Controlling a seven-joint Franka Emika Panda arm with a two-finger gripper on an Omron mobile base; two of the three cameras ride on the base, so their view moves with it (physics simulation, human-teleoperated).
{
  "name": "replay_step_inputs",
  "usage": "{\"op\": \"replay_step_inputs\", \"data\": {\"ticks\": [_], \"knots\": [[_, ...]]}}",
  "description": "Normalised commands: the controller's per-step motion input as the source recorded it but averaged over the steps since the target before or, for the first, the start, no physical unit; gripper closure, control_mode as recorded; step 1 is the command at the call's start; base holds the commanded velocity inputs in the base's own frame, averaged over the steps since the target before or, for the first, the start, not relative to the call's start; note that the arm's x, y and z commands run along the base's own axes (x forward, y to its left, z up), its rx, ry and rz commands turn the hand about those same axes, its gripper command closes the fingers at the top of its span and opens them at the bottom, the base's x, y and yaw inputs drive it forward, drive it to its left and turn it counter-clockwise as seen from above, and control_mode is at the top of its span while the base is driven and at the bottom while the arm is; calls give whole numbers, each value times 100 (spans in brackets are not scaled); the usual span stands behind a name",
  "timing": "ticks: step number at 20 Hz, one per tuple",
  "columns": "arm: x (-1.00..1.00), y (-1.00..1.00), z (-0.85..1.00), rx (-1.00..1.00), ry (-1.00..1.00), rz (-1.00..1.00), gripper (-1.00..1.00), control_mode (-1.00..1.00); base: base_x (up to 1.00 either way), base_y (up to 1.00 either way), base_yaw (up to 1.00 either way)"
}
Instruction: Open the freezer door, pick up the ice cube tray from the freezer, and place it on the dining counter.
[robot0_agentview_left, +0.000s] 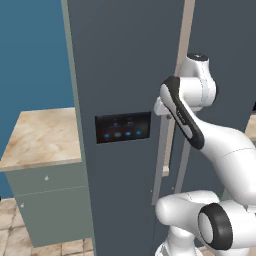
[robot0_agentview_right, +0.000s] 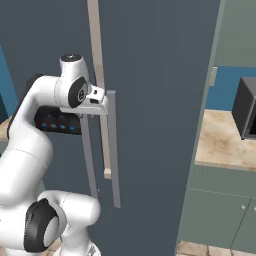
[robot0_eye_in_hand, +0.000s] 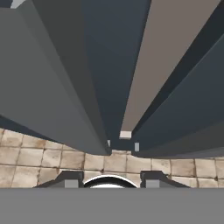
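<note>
The freezer door (robot0_agentview_left: 125, 75) is a tall dark slate panel with a black control panel (robot0_agentview_left: 123, 127) of blue lights. Its grey bar handle (robot0_agentview_left: 161, 160) runs down its right edge, and in the right base view the handle (robot0_agentview_right: 88, 160) hangs just under my hand. My gripper (robot0_agentview_right: 96, 111) points down beside the top of that handle. In the hand view the gripper (robot0_eye_in_hand: 111, 180) has its fingertips (robot0_eye_in_hand: 72, 179) apart with nothing between them, and the handle (robot0_eye_in_hand: 65, 96) runs ahead of them toward the floor. The ice cube tray and the dining counter are out of view. I cannot tell whether the door is ajar.
A second plain dark door (robot0_agentview_right: 160, 100) with its own bar handle (robot0_agentview_right: 113, 150) stands to the right, past a beige strip (robot0_agentview_right: 100, 75). A beige-topped drawer cabinet (robot0_agentview_left: 40, 135) sits on the left. On the right a counter (robot0_agentview_right: 220, 142) carries a dark box (robot0_agentview_right: 247, 107). Tiled floor (robot0_eye_in_hand: 43, 157) lies below.
</note>
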Motion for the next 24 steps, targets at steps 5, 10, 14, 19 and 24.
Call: {"op": "replay_step_inputs", "data": {"ticks": [5,10,14,19,24], "knots": [[-12,0,0,0,0,0,-100,-100,0,0,0],[-45,0,0,0,0,0,-100,-100,0,0,0],[-57,0,0,0,0,0,-100,-100,0,0,0],[-57,0,0,0,-1,-1,-100,-100,0,0,0],[-51,0,0,0,-1,-1,-100,-100,0,0,0]]}}
